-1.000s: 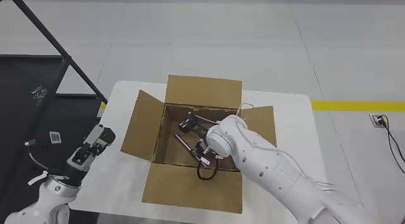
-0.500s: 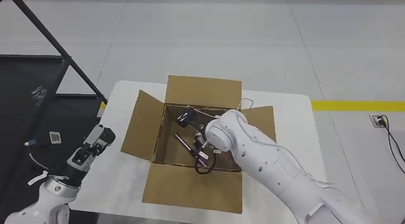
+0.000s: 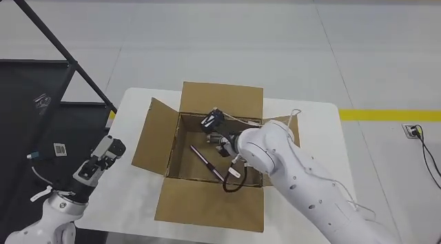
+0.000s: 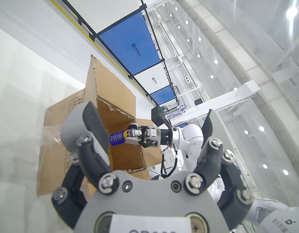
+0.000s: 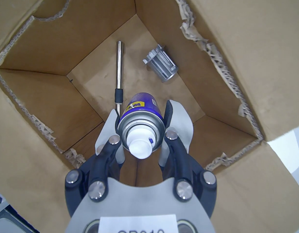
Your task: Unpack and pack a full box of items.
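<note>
An open cardboard box (image 3: 207,206) stands on the white table (image 3: 138,189). My right gripper (image 5: 142,112) is shut on a blue spray can (image 5: 145,103) just below its white cap, and holds it over the box's opening. From the left wrist view the can (image 4: 119,137) shows level with the box's rim, in the right gripper (image 4: 134,135). On the box floor lie a metal rod with a black grip (image 5: 119,69) and a grey ribbed cylinder (image 5: 161,66). My left gripper (image 4: 149,112) stands open with nothing in it, off the table's left edge (image 3: 109,149).
The box's four flaps (image 5: 249,37) are folded outward, with torn edges around the opening. A black frame (image 3: 55,58) and a dark surface lie to the left of the table. Bare table shows on both sides of the box.
The right arm's wrist has risen. The left arm has not moved.
</note>
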